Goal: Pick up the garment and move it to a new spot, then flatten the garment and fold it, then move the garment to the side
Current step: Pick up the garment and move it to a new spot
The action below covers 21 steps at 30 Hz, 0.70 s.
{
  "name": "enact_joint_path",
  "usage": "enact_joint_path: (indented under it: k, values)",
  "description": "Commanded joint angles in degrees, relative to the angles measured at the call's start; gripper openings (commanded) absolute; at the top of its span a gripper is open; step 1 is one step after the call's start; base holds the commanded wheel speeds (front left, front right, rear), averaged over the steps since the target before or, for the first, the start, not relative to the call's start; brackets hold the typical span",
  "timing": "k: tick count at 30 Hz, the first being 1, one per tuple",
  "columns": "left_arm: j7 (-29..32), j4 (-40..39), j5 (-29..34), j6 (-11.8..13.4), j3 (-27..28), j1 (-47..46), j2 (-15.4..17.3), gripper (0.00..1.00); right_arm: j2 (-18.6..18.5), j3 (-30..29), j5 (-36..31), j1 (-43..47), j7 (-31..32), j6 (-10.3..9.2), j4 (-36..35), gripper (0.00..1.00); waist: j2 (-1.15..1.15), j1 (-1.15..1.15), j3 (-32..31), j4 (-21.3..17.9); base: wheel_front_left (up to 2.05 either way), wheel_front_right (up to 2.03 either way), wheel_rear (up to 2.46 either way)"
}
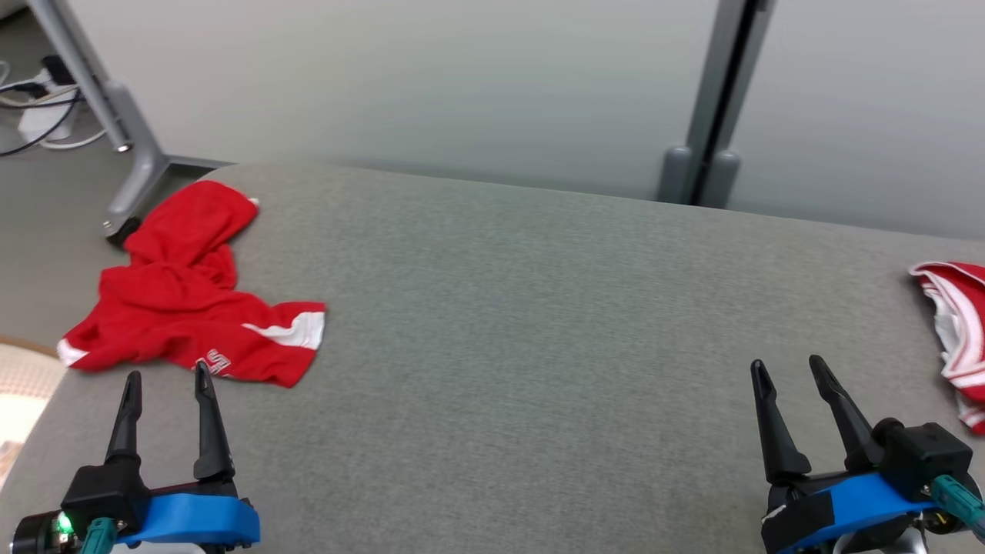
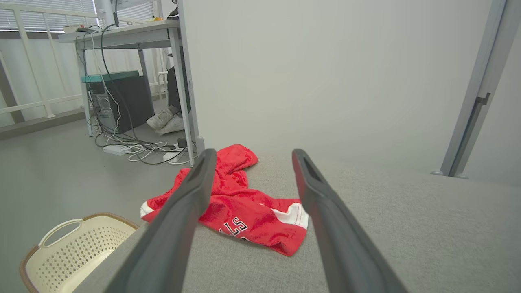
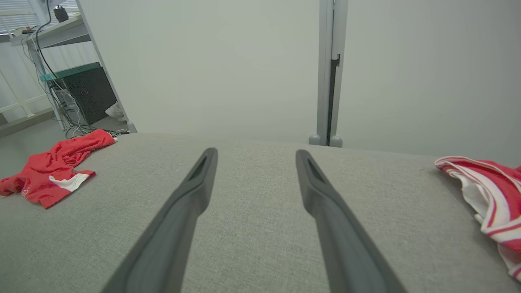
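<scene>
- Grey padded table: the broad middle is bare, so I judge it the obvious new spot and flattening ground; its far edge meets a pale partition wall, and its left edge drops to the floor.
- Red garment: crumpled at the far-left corner, just ahead of the left gripper; its left hem lies at the table's rim and seems to droop over it; a pinch on one loose layer could drag the rest off that edge, so pulling inward, toward the centre, looks safer.
- Red-and-white striped garment: bunched at the right edge, well apart from the red one; a wide spread or sideways sweep could snag it; putting the folded piece aside to the right leaves little room.
- Pale laundry basket: on the floor below the left edge, where a slipped garment might land.
- Left gripper: fingers spread wide, holding nothing, tips just short of the garment's near hem; closing too shallow could miss the cloth, while going too deep could press into the padding.
- Right gripper: fingers spread, empty, above bare table, near the striped garment.
</scene>
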Motion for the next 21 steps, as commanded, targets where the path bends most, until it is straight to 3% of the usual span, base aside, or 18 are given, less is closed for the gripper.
enact_joint_path:
  k: [1,10,21]
  values:
    - [-0.13,-0.28,-0.24,0.25,0.13,-0.47,0.26,1.00,0.00,-0.18,-0.22,-0.58,-0.21,0.01,0.25,1.00,0.00,0.00,1.08,2.34,0.00,0.00,0.00]
    - [0.13,-0.91,-0.95,1.11,0.77,-0.03,1.04,1.00,0.00,0.06,-0.18,-1.10,-0.35,0.01,1.18,1.00,0.00,0.00,1.30,8.44,0.00,0.00,0.00]
    - [0.04,-1.28,-1.53,1.86,1.13,0.68,1.56,1.00,-0.02,0.74,-0.32,-1.29,-0.42,0.01,1.99,1.00,0.00,0.00,1.47,10.00,0.00,0.00,0.00]
